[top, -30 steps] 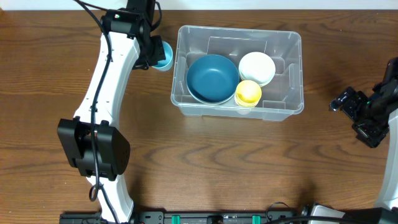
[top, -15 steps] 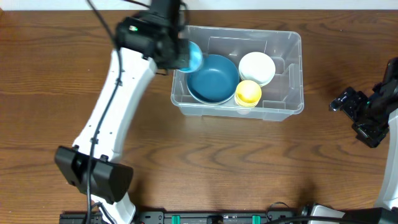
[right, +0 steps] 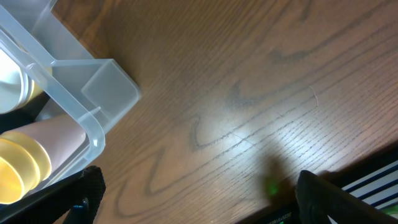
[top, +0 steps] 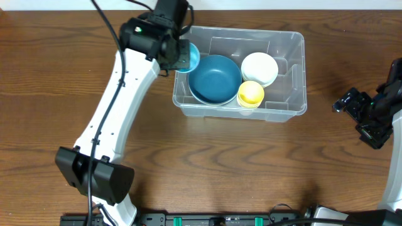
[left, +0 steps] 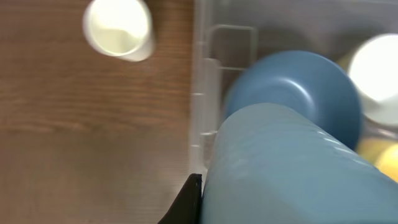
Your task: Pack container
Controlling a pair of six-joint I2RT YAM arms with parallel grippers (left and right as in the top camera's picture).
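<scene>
Clear plastic, the container (top: pixel 295 37) sits far-centre on our desk (top: pixel 251 163). Our left claw (top: pixel 182 56) pinches a light-blue cup (top: pixel 193 58) over its left rim; our right claw (top: pixel 344 105) hangs spread, well right.

Legible marks: none. No text, label, brand, number or sign can be read on the container (top: pixel 295 75), on the light blue cup (left: pixel 280 168), or anywhere else around the container in the three views. The left wrist view is blurred.
</scene>
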